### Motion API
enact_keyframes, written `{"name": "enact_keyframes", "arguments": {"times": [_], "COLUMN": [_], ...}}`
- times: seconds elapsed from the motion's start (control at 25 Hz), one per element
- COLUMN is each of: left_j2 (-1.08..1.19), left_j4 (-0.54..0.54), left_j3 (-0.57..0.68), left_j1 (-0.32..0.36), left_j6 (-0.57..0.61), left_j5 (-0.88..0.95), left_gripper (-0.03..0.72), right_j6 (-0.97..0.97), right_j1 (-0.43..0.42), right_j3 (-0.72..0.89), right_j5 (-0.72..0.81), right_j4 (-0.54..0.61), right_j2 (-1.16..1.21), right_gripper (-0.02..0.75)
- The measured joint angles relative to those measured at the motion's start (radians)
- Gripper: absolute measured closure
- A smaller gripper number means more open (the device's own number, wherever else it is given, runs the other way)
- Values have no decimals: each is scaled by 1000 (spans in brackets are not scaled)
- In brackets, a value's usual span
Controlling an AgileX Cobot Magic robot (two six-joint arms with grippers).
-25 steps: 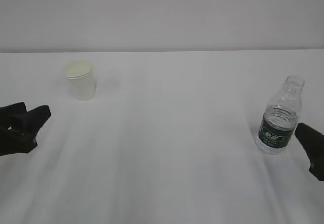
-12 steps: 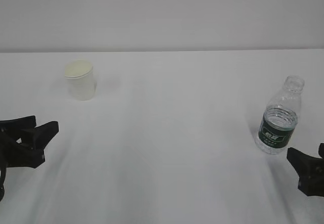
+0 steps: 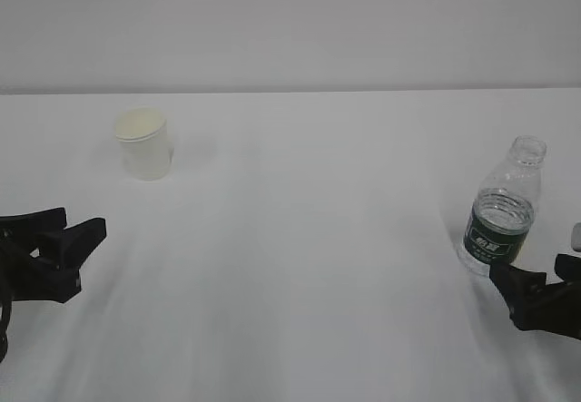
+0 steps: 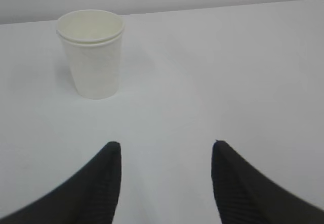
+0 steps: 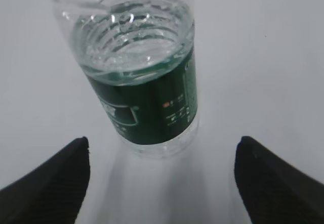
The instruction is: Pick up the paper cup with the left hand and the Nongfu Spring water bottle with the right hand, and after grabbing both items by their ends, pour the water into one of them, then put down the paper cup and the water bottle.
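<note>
Approaching: both hands low over the white bench (image 3: 300,266), neither touching its target yet.
Left hand (image 4: 166,150): jaws spread, nothing between them; paper cup (image 4: 91,52) stands upright well ahead and off to the left of the jaw line.
Right hand (image 5: 162,150): jaws spread wide, empty; Nongfu Spring water bottle (image 5: 144,77) upright just ahead, centred in the gap.
Bottle: capless, water (image 5: 129,47) up to about the top of the green label; in the exterior view it stands at far right, right hand (image 3: 536,298) just beside its base.
Cup: far left of the bench in the exterior view (image 3: 143,143), apart from the left hand (image 3: 68,239).
Risk, bottle: a jaw tip clipping the base would likely tip it; open neck means a spill.
Risk, squeeze: thin ribbed wall may buckle and push water out.
Risk, cup: a straight advance looks set to miss or knock the light cup; hard closing could crush it.
</note>
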Motion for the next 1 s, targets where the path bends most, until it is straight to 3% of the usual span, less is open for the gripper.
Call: {"name": "enact_keyframes", "arguments": {"times": [1.0], "left_j2": [0], "left_j4": [0], "left_j3": [0], "left_j1": [0], "left_j6": [0], "left_j5": [-2], "left_gripper": [281], "right_j6": [98], "right_j1": [0], "right_j3": [-187], "right_j5": [-4], "right_j4": [-59], "right_j2": [137], "right_gripper": [62]}}
